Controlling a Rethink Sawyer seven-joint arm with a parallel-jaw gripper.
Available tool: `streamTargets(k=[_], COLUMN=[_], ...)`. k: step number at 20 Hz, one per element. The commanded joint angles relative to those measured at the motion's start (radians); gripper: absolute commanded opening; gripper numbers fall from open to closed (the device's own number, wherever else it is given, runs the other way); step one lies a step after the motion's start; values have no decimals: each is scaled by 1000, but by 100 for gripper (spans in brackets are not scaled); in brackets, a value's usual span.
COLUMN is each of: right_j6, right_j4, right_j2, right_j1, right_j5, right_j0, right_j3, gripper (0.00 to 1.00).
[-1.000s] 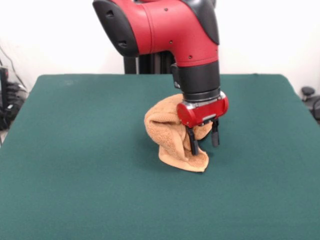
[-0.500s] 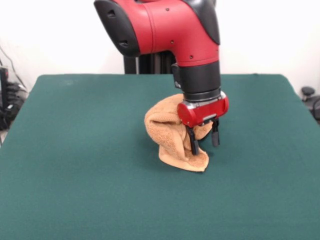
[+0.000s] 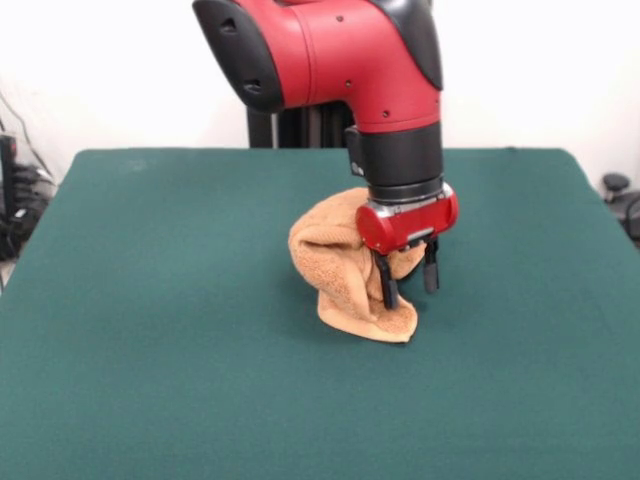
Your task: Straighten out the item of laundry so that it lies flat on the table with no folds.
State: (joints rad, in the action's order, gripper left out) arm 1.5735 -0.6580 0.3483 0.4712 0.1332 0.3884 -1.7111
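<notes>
The item of laundry (image 3: 335,255), an orange-tan terry towel, sits bunched up and folded over itself near the middle of the green table (image 3: 150,330). One corner lies flat toward the front. My gripper (image 3: 410,297) hangs just over the towel's right side, open. Its left finger stands against the towel's front fold and its right finger stands just beyond the cloth's right edge. A hump of towel rises between the fingers near their base. The red wrist hides the towel's back right part.
Green table surface stretches wide on every side of the towel. Dark equipment shows past the table's left edge (image 3: 15,200) and right edge (image 3: 620,195).
The arm's upper body has crept slightly to the right. The gripper and the towel look the same as before.
</notes>
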Motion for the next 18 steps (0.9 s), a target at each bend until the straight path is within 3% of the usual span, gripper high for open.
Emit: streamTargets(k=[1,8,9,18], right_j6=[38,25,24,11], right_j4=[-17,-15,-15,-9], right_j2=[-32,-30,-29,-19], right_j1=[-67,-68,-68,-70], right_j5=[122,137,139,162], right_j0=[-41,-42,-41,-33], right_j3=[27,29,30,26], gripper=[100,100,0,0])
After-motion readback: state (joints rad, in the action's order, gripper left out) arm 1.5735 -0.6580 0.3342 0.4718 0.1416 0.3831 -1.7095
